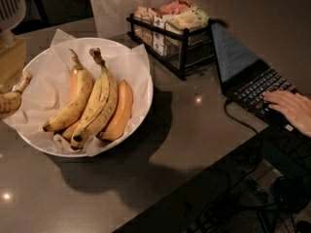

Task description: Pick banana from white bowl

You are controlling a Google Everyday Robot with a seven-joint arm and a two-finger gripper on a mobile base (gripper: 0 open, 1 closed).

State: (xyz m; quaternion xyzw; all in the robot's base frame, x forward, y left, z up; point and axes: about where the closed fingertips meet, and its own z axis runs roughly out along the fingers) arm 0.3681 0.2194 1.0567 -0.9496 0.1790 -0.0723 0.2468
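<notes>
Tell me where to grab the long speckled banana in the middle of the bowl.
Probably from above, across the banana just below its dark stem: it lies flat on top, and neighbours crowd it less there. The claw is at the white bowl's left rim.

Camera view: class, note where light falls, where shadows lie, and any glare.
Camera view: dim overall, the white bowl brightest; it throws a broad dark shadow lower right across the table; small glare dots shine on the table by the laptop and bottom left; the tool, at the upper left edge, is cropped.
</notes>
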